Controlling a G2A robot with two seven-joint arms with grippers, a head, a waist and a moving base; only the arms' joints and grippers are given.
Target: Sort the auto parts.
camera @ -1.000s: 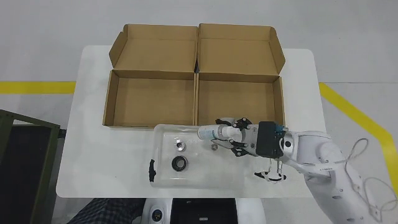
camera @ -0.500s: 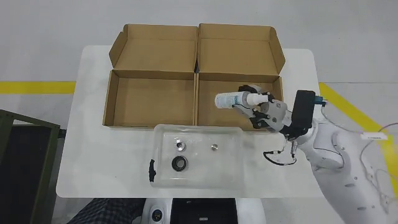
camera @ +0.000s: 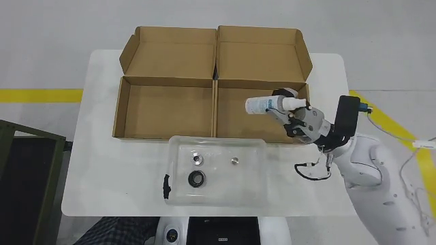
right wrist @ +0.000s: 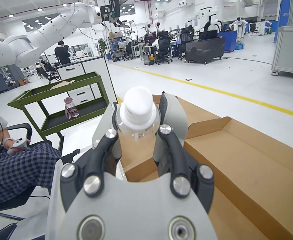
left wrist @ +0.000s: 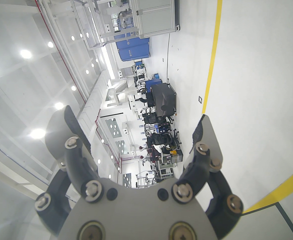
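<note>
One second is all that took. My right gripper point(camera: 282, 105) was high over the clear plastic tray point(camera: 252, 180) and then crossed the near wall. Now it hangs above the floor of the right-hand open brown cardboard box point(camera: 238, 119). The white-capped clear plastic bottle point(camera: 261, 105) came along with it. Both fingers are clamped on the clear body just behind the cap, which the wrist view shows well. The bottle lies roughly level, sticking out past the fingertips with its cap end pointing toward the wrist.

To me, the lift and carry are done, and lowering and letting go are what's left for this part. The bottle looks to be still up in the air, not resting on cardboard.

The right arm reaches in from the table's corner. Its forearm angles across the box's near wall and the wrist is turned so the fingers point along the box floor. The tray is now behind and below the gripper. It holds a shiny silver metal ring point(camera: 196, 157), a small silver nut point(camera: 234, 160) and a black rubber ring point(camera: 197, 178), all waiting for sorting. The matching left-hand cardboard box point(camera: 163, 112) lies beyond the bottle's base end.

My left gripper point(left wrist: 136, 116) is parked high with its fingers spread wide. It holds nothing and points out at the workshop.
</note>
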